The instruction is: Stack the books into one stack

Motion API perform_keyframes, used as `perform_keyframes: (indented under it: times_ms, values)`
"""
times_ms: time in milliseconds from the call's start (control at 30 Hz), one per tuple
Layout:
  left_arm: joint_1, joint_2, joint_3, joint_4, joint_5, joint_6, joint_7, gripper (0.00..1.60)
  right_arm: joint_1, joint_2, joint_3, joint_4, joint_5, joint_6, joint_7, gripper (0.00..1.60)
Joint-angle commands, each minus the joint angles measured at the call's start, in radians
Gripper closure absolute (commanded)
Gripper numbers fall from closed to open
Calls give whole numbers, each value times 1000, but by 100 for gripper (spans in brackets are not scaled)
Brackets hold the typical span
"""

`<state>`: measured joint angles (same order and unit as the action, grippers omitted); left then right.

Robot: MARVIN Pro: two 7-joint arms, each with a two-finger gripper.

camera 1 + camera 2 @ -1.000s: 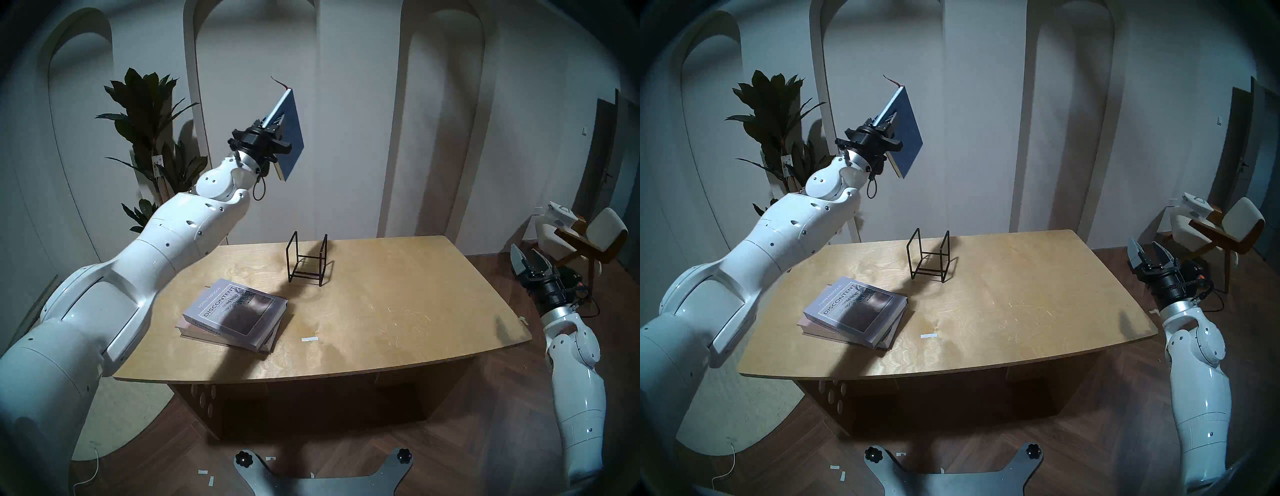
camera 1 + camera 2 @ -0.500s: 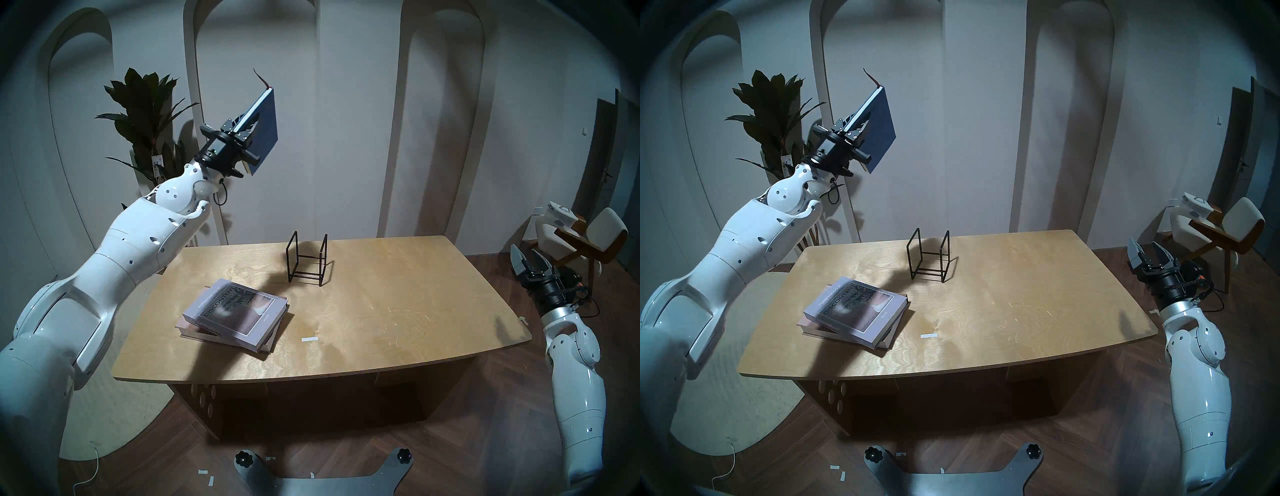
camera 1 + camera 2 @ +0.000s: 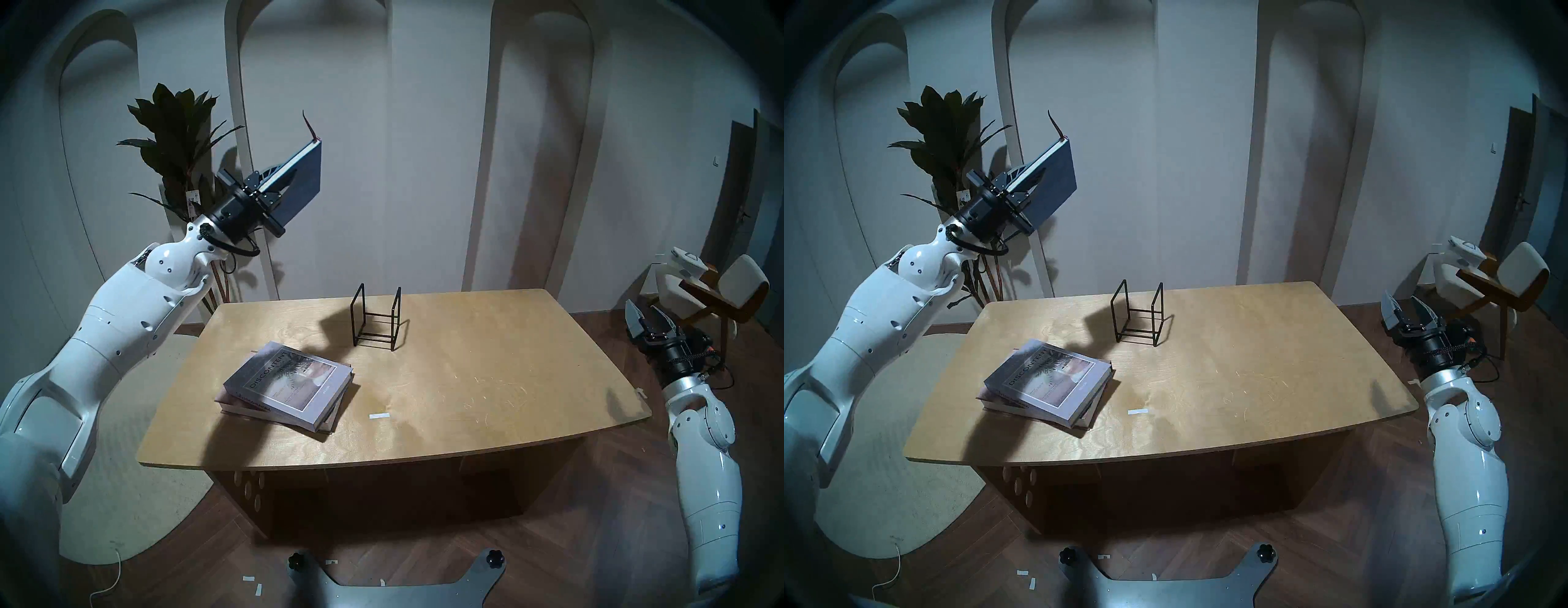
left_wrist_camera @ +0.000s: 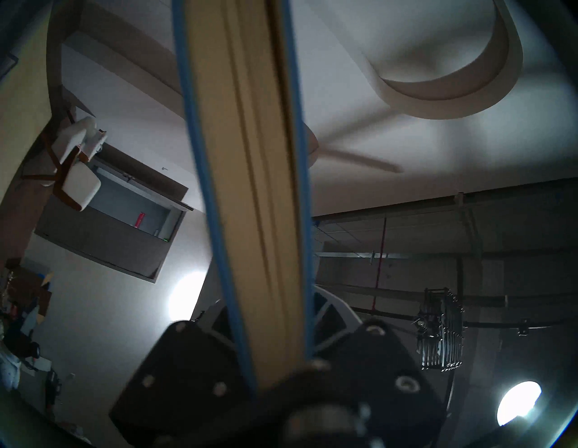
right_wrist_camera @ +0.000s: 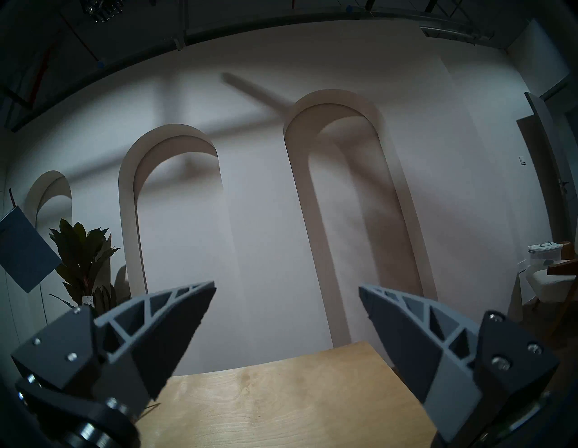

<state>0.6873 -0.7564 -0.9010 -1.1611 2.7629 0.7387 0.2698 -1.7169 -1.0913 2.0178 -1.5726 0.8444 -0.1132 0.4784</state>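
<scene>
A pale arched wall is rising behind the wooden worktop. The lavender-grey book, reading "DISCONTENT", is lying left of the black wire rack, which is standing empty, and is mostly hiding the brown book beneath. High above it, the left end effector is clamping the blue book; the right end effector is gaping, holding nothing.

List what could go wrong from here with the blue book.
1. The left gripper pinches the thin blue book near one edge, high and tilted, so it might swing or slip.
2. The DISCONTENT book already sits askew on the brown book; a skewed landing could shift it.
</scene>
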Motion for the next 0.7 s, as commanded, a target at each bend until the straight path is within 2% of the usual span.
perform_keyframes:
  times_ms: [0, 200, 233, 267, 333, 367, 567, 667]
  values:
    - [89, 118, -66, -108, 10, 58, 5, 160, 30, 11, -31, 5, -18, 6, -8, 0]
    - [175, 183, -100, -190, 9, 81, 14, 160, 66, 27, -75, 33, -46, 10, -15, 0]
    - [193, 209, -101, -215, 6, 85, 11, 160, 73, 26, -80, 38, -49, 8, -19, 0]
    - [204, 203, -111, -215, 6, 93, 13, 160, 79, 28, -83, 43, -51, 8, -22, 0]
    - [238, 241, -113, -258, -1, 97, 6, 160, 87, 31, -90, 50, -58, 6, -27, 0]
    - [248, 236, -120, -256, -4, 104, 7, 160, 91, 32, -93, 54, -61, 6, -29, 0]
    - [350, 314, -128, -350, -20, 115, -5, 160, 110, 38, -109, 72, -77, 1, -41, 0]
    - [399, 348, -151, -385, -5, 117, -10, 160, 118, 40, -115, 80, -83, -1, -46, 0]
